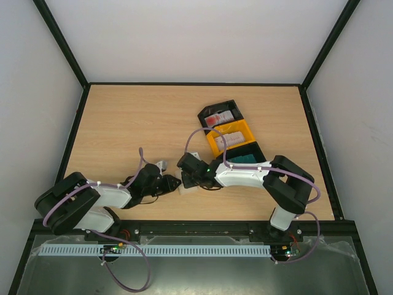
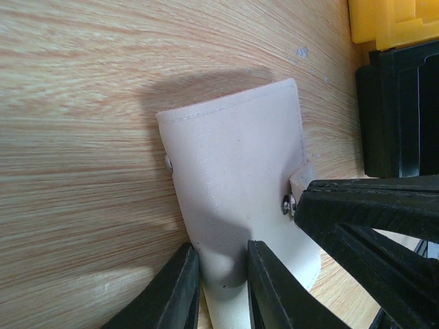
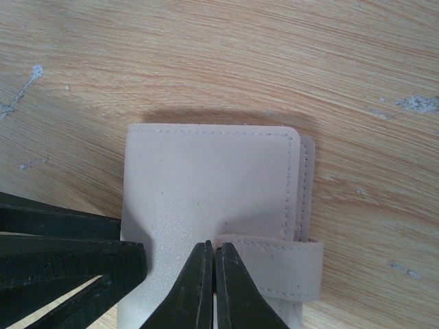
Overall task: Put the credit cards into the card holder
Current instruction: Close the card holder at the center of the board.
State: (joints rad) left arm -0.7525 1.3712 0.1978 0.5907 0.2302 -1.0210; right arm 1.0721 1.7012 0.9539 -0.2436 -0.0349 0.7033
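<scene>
In your left wrist view, the left gripper (image 2: 223, 257) is narrowed onto the bottom edge of the pale card holder (image 2: 233, 171), which curves up the frame with two snaps showing. The right wrist view shows its stitched face square-on, strap running to the right, and the right gripper (image 3: 213, 252) pressed closed at the strap's left end; whether it is pinching, you cannot tell. Only the top view shows the room: the table (image 1: 123, 123) stretches to the upper left, and the bins (image 1: 230, 136) holding credit cards (image 1: 220, 117) are near at upper right.

L end effector (image 1: 174, 183) & R end effector (image 1: 191, 180) both at card holder (image 1: 185, 188)
</scene>
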